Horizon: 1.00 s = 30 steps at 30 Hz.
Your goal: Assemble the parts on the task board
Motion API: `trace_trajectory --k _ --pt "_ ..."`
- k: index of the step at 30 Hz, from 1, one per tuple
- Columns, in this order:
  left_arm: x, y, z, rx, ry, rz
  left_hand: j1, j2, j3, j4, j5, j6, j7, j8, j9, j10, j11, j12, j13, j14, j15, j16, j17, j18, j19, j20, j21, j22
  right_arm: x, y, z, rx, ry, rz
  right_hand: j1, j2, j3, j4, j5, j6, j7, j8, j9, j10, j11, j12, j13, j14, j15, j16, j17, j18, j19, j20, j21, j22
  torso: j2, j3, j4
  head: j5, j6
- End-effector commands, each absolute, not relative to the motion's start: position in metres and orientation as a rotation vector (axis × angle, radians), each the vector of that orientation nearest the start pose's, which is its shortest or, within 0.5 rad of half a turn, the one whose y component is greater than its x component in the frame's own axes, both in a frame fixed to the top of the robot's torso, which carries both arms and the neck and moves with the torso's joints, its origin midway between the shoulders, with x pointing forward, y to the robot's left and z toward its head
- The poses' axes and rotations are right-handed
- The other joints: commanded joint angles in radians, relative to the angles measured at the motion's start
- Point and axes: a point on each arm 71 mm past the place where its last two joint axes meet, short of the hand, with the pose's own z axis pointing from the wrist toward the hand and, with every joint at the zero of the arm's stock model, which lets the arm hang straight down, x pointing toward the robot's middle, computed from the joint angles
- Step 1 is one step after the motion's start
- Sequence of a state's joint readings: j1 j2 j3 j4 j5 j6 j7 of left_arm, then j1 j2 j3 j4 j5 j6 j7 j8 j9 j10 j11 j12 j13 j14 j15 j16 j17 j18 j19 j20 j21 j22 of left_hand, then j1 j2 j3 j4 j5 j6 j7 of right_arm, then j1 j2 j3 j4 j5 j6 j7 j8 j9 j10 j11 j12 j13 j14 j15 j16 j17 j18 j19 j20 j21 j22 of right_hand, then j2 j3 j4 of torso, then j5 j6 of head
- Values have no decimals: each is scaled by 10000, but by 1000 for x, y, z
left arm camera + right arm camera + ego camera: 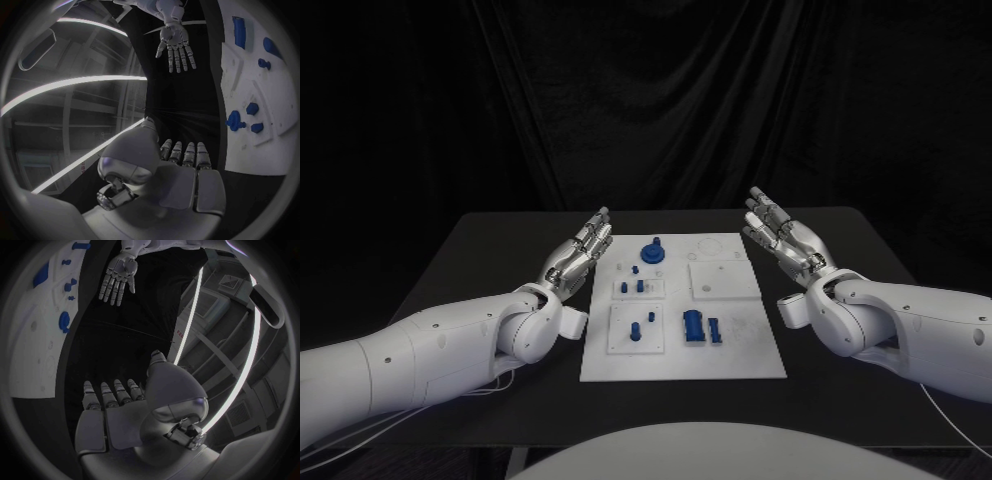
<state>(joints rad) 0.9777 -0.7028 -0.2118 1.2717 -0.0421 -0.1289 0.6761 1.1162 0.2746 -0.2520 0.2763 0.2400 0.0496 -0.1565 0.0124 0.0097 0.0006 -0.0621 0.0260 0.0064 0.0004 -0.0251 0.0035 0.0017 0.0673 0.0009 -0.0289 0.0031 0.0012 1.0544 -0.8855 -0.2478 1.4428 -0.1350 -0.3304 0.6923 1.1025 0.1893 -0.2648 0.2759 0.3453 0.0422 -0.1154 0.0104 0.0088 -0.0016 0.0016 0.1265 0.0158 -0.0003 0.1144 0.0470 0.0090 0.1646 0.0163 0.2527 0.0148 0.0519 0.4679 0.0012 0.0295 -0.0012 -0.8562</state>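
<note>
The white task board point(733, 355) lies in the middle of the black table. Blue parts sit on it: a round knob point(653, 254) at the far end, small pegs point(640, 287) in the middle, a peg point(633, 330) on the near left plate and a block point(694, 326) beside a slimmer piece point(715, 330). My left hand point(578, 252) hovers flat and open beside the board's left edge, holding nothing. My right hand point(783, 236) is open too, just off the board's far right corner. The board point(275, 155) with blue parts point(235, 120) also appears in the left wrist view, as does the right hand point(175, 42). The right wrist view shows the left hand point(119, 277) and the board point(34, 340).
The black table point(488, 250) reaches out on both sides of the board, with a dark curtain behind it. A white cable point(946, 415) trails on the table under my right arm.
</note>
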Motion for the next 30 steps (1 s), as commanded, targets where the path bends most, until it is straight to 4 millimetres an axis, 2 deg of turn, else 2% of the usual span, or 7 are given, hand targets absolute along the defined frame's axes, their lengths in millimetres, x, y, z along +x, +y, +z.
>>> trace_trajectory --k 1,3,4,19,20,24,30 --pt "442 206 -335 -11086 15295 -15992 -3549 -873 803 -875 -762 -496 503 -124 -97 -6 621 -260 -64 -4 251 -35 -17 -673 -9 289 -31 -12 432 -255 -296 9595 14640 14051 -3490 -592 839 -872 -1096 -422 365 -104 -88 16 -16 -403 -158 3 -370 -470 -90 -494 -163 -799 -148 -519 18 3 -7 -3 52" --pt "444 205 -332 -11103 15187 -15852 -4316 -1063 985 -1057 -930 -496 609 -124 -97 -6 621 -260 -64 -4 251 -35 -17 -673 -9 289 -31 -12 434 -251 -292 9694 14495 13955 -4248 -706 1023 -1056 -1333 -422 453 -104 -88 16 -16 -489 -158 3 -420 -470 -90 -503 -163 -973 -148 -519 52 2 -20 -3 167" --pt "444 205 -330 -11113 15127 -15774 -4484 -1104 1024 -1097 -966 -496 631 -124 -97 -6 621 -260 -64 -4 251 -35 -17 -673 -9 289 -31 -12 436 -249 -290 9751 14415 13902 -4432 -739 1069 -1103 -1389 -422 1154 -104 -88 16 -16 -512 -158 3 -1144 -470 -90 -530 -163 -1015 -148 -519 71 2 -27 -2 230" --pt "460 194 -257 -11708 13084 -13294 -7635 -1877 1769 -1842 -1645 -496 1565 -124 -97 -6 621 -260 -64 -4 251 -35 -17 -673 -9 289 -31 -12 460 -198 -232 11757 12419 12481 -7530 -1893 1832 -1865 -2358 -422 1154 -104 -88 16 -16 -1265 -158 3 -1144 -470 -90 -943 -163 -1703 -148 -519 636 -9 -246 10 2132" --pt "461 194 -253 -11758 12956 -13148 -7728 -1899 1794 -1867 -1663 -496 1565 -124 -97 -6 621 -260 -64 -4 251 -35 -17 -673 -9 289 -31 -12 460 -197 -230 11845 12354 12430 -7622 -1893 1852 -1884 -2389 -422 1154 -104 -88 16 -16 -1265 -158 3 -1144 -470 -90 -1646 -163 -1729 -148 -519 661 -10 -256 10 2219" --pt "462 193 -237 -11932 12536 -12680 -8233 -2021 2520 -2012 -2400 -496 1565 -124 -97 -6 621 -260 -64 -4 251 -35 -17 -673 -9 289 -31 -12 462 -193 -225 12063 12196 12304 -8121 -1893 2648 -2013 -2545 -422 1154 -104 -88 16 -16 -1265 -158 3 -1144 -470 -90 -1646 -163 -2527 -148 -519 736 -11 -285 12 2470" --pt "462 192 -225 -12080 12198 -12310 -8884 -2746 2520 -2763 -2400 -496 1565 -124 -97 -6 621 -260 -64 -4 251 -35 -17 -673 -9 289 -31 -12 462 -192 -224 12089 12178 12289 -8775 -1893 2648 -2759 -3453 -422 1154 -104 -88 16 -16 -1265 -158 3 -1144 -470 -90 -1646 -163 -2527 -148 -519 763 -12 -295 12 2562"
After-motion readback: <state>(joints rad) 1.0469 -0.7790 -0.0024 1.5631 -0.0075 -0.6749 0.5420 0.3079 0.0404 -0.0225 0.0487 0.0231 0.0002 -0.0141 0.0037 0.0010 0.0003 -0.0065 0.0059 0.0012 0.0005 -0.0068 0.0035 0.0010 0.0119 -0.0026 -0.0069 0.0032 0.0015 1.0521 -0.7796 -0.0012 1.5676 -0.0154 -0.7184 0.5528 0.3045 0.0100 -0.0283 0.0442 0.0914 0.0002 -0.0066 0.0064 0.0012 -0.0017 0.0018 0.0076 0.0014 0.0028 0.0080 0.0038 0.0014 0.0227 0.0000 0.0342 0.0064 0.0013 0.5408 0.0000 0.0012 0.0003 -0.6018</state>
